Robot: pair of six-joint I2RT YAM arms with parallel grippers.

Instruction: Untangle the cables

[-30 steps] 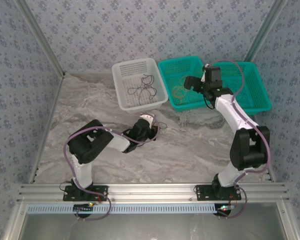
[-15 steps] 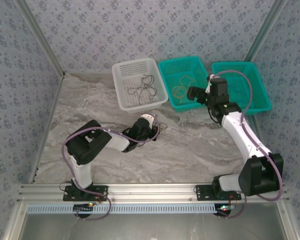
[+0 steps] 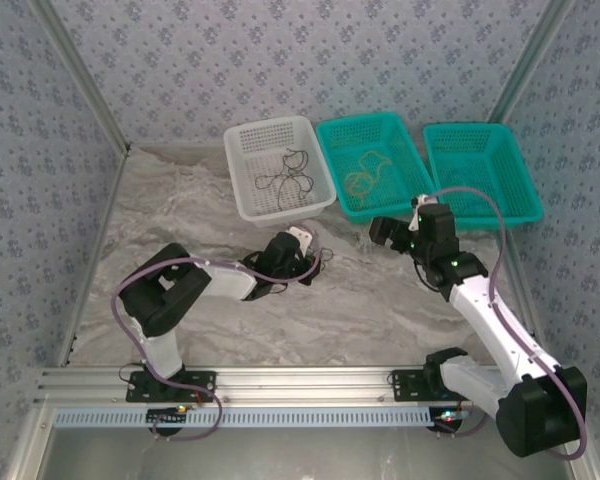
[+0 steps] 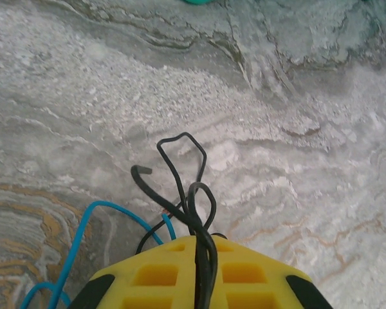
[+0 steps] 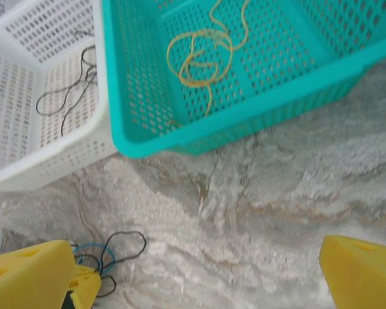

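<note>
My left gripper lies low on the table, shut on a black cable that runs between its yellow pads and loops out in front. A blue cable is tangled with it at the left. In the right wrist view the same black loop and blue coil lie at the lower left. My right gripper hovers wide open over the bare table, right of the tangle, holding nothing. A yellow cable lies coiled in the middle teal basket.
A white basket at the back holds another thin black cable. A second teal basket stands at the back right. Patterned walls close in on three sides. A metal rail runs along the near edge.
My right arm has drawn back from above the teal baskets and come down toward the middle of the table, still open. The left gripper has stayed in place on the black cable.
</note>
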